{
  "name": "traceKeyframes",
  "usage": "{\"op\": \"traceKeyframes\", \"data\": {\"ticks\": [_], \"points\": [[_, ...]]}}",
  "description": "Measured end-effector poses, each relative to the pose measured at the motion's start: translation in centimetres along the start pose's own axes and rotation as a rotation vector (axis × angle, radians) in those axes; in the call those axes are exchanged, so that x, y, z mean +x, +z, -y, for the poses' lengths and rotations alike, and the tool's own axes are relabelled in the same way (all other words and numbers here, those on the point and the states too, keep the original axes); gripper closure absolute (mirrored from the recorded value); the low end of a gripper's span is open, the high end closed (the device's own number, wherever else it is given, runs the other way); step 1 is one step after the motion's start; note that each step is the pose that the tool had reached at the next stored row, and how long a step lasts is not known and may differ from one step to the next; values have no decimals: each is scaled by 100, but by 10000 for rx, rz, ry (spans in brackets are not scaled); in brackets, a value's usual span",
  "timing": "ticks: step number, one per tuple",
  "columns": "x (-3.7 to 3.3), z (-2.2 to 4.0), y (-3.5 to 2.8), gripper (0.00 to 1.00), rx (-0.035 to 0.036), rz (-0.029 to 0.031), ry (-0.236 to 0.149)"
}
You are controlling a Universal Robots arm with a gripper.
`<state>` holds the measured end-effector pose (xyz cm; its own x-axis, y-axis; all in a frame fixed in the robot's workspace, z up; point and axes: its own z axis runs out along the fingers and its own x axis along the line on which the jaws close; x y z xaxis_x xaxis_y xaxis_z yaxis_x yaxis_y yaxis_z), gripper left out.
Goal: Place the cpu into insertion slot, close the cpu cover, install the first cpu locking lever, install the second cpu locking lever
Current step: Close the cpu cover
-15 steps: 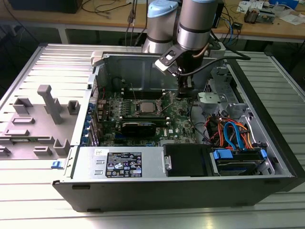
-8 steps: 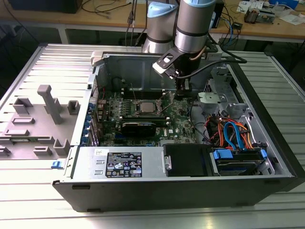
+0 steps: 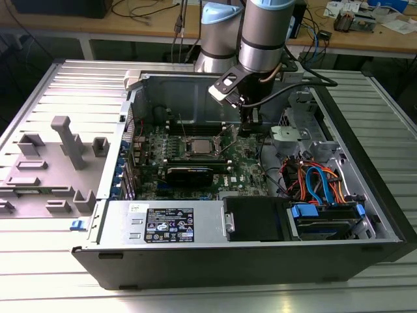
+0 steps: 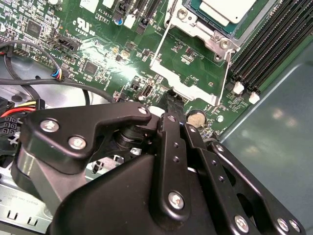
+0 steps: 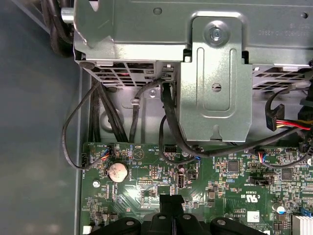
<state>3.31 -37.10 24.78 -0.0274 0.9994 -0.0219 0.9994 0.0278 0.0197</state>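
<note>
The cpu (image 4: 226,9), silvery-grey on top, lies in the insertion slot (image 4: 195,27) of the green motherboard; in the exterior view the cpu (image 3: 197,145) sits mid-board. The cpu cover (image 4: 182,81), a thin metal frame with an open window, is swung open away from the slot, toward my gripper. Thin wire levers stand loose along the cover's sides. My gripper (image 4: 172,98) is shut, with its black tips right at the cover's free edge; I cannot tell whether they pinch it. In the exterior view the gripper (image 3: 247,127) hangs to the exterior view's right of the slot. The gripper (image 5: 171,199) hovers just above the board.
A round coin battery (image 4: 197,117) lies beside the fingertips. Long black memory slots (image 4: 274,44) run past the slot. A metal drive cage (image 5: 210,73) and black cables (image 5: 166,122) stand beyond the board's edge. Blue and orange cables (image 3: 319,179) fill the case's right side.
</note>
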Motion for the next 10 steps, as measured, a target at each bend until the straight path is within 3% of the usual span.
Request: {"op": "traceKeyframes", "data": {"ticks": [5, 6, 8, 10], "points": [[0, 0, 0, 89, 0, 0, 0], [1, 25, 0, 89, 0, 0, 0], [5, 163, -3, 89, 1, 0, 3], [6, 197, -4, 89, 0, 0, 2]]}}
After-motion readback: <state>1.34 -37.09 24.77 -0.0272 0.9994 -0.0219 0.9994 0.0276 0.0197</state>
